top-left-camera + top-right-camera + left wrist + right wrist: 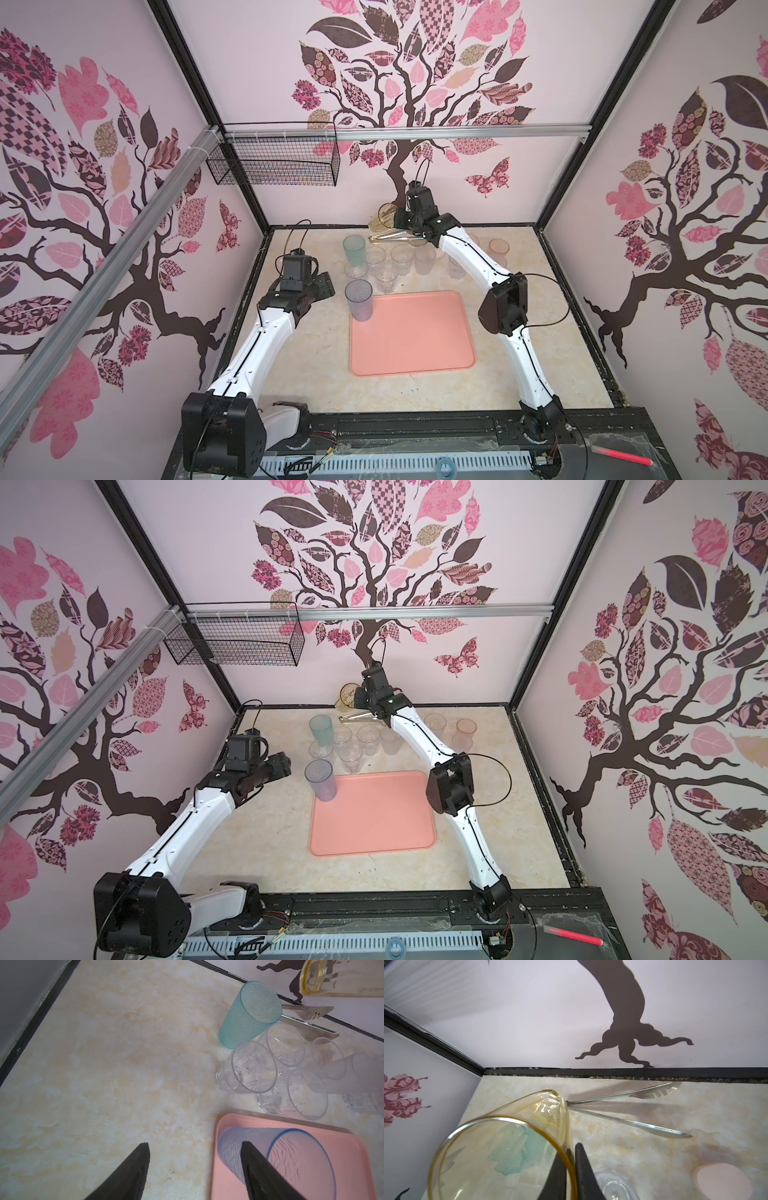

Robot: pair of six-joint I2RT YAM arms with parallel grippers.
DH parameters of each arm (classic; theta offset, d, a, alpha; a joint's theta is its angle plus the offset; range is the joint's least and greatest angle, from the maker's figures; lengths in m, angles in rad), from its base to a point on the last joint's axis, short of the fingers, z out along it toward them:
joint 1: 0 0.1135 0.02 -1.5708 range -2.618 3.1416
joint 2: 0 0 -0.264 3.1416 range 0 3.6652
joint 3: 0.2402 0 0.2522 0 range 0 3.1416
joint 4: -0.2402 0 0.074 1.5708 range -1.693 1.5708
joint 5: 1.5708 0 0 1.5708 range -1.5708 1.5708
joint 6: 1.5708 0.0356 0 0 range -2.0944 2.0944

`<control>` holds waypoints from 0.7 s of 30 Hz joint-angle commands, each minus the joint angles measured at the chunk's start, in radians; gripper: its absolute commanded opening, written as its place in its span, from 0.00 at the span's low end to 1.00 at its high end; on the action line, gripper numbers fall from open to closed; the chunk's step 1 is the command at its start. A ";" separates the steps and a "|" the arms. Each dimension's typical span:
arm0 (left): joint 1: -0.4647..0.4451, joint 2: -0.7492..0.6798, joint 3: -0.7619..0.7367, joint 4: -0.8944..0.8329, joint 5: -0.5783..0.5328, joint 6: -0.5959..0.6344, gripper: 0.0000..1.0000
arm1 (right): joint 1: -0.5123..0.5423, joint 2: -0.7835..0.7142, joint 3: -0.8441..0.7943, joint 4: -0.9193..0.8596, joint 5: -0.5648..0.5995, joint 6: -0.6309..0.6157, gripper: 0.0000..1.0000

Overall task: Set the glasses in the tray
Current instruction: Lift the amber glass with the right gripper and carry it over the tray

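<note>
1. A tall amber translucent plastic tumbler point(500, 1147) was tilted in the air near the back wall, clear of the marbled cream worktop point(299, 365). It showed in both top views point(382, 216) point(349, 696).
2. The right fingers point(583, 1167) were clamped together on that tumbler's rim, one inside the wall and one outside.
3. A tall blue ribbed translucent tumbler point(359, 299) stood upright on the back-left corner of the flat salmon-pink rectangular tray point(415, 340), the only glass on it point(270, 1157).
4. The left fingers point(133, 1174) stood well apart and held nothing. They were just beside the blue tumbler, on its outer side.
5. Behind the tray, a tall teal dimpled tumbler point(354, 249) stood upright on the worktop. Short clear faceted tumblers point(386, 266) clustered beside it, some touching.
6. A frosted tumbler point(424, 259) stood to the right of that cluster. A pale pink tumbler point(498, 246) stood further right, beyond the right arm.
7. Gold-and-silver metal tongs point(633, 1109) lay flat on the worktop along the back edge, their arms spread, just below the raised amber tumbler.
</note>
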 commanded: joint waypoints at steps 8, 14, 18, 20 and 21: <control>0.000 -0.035 0.008 -0.027 0.004 -0.025 0.72 | 0.005 -0.333 -0.210 -0.052 -0.072 0.085 0.10; -0.038 -0.091 0.057 -0.136 -0.053 -0.019 0.71 | 0.020 -0.559 -0.537 0.006 -0.114 0.161 0.07; -0.101 -0.150 0.061 -0.201 -0.120 0.011 0.71 | 0.041 -0.669 -0.679 0.006 -0.134 0.195 0.05; -0.125 -0.189 0.040 -0.211 -0.147 0.023 0.71 | 0.053 -0.714 -0.721 -0.011 -0.136 0.205 0.04; -0.128 -0.214 0.026 -0.210 -0.147 0.025 0.71 | 0.062 -0.732 -0.733 -0.028 -0.130 0.204 0.03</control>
